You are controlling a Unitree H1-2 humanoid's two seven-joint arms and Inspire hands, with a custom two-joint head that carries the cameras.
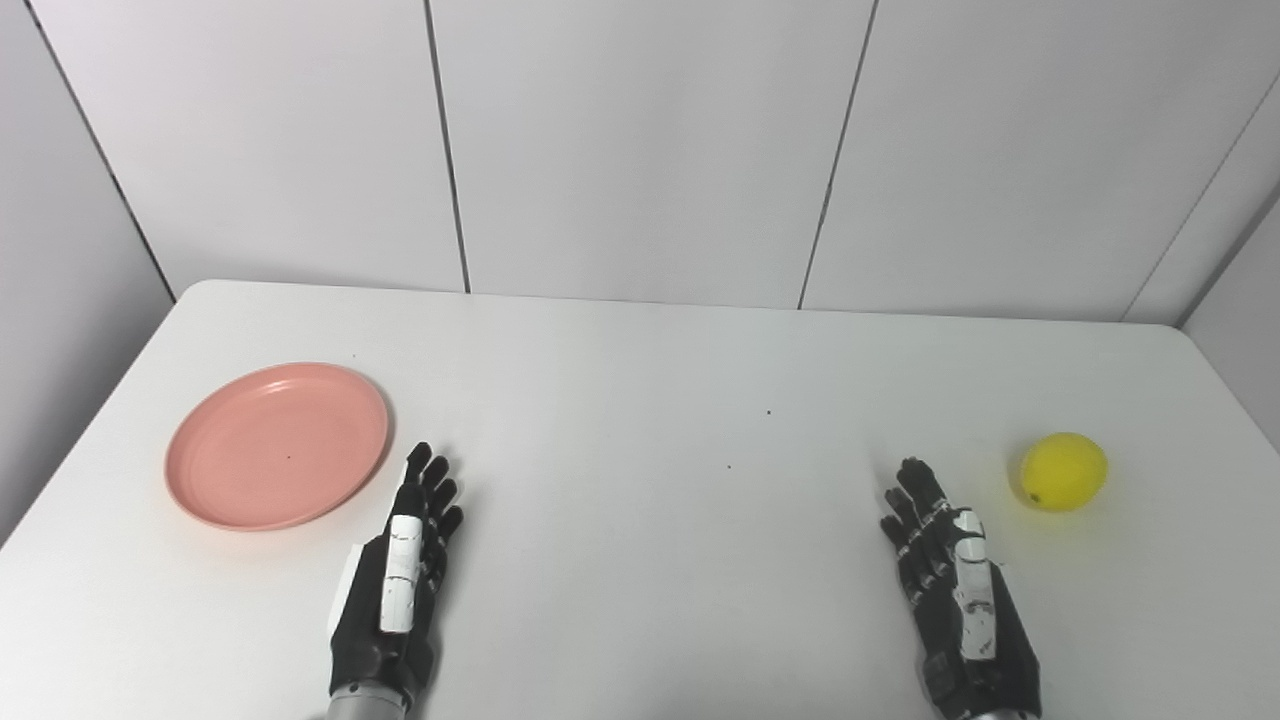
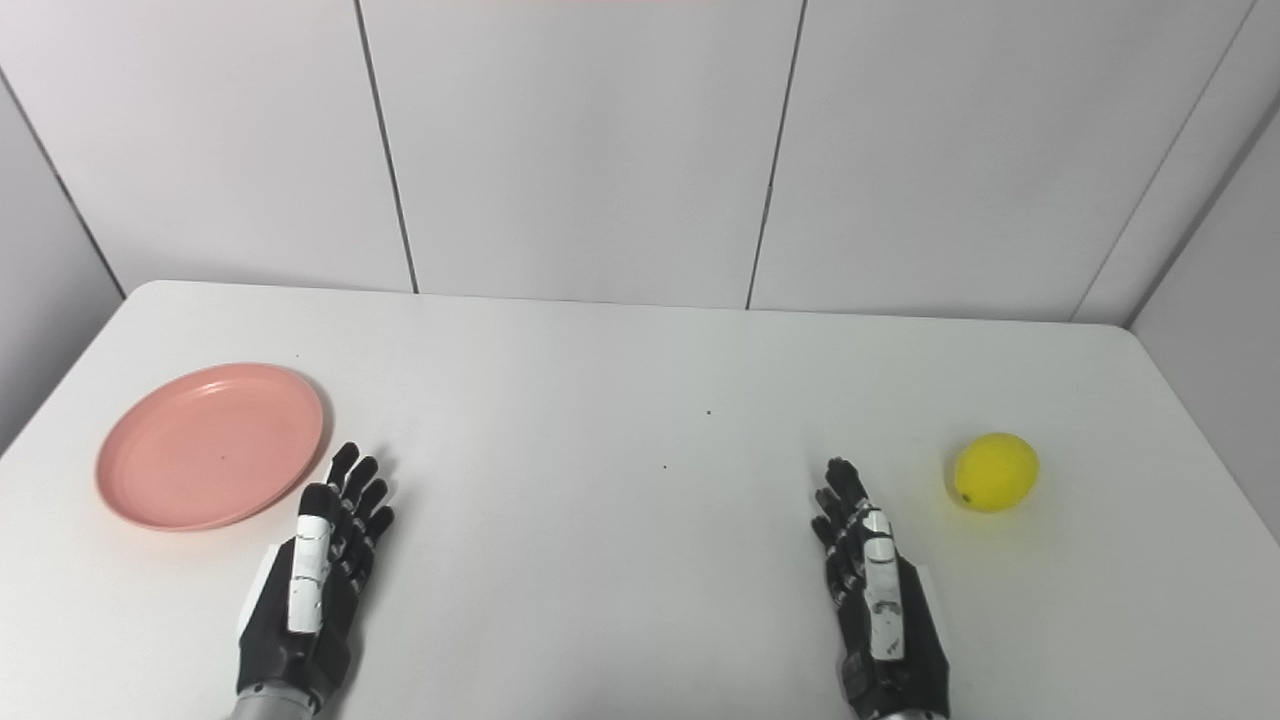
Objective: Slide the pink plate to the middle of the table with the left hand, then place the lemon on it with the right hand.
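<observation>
A pink plate (image 1: 277, 445) lies empty on the left part of the white table (image 1: 640, 380). A yellow lemon (image 1: 1063, 471) sits on the table at the right. My left hand (image 1: 405, 570) is open with its fingers stretched out, just right of the plate's near edge and not touching it. My right hand (image 1: 950, 580) is open too, fingers stretched out, a little left of the lemon and nearer to me, apart from it. Both hands hold nothing.
Grey wall panels (image 1: 640, 150) stand right behind the table's far edge. The table's rounded corners show at the far left and far right. A few small dark specks (image 1: 768, 412) mark the table's middle.
</observation>
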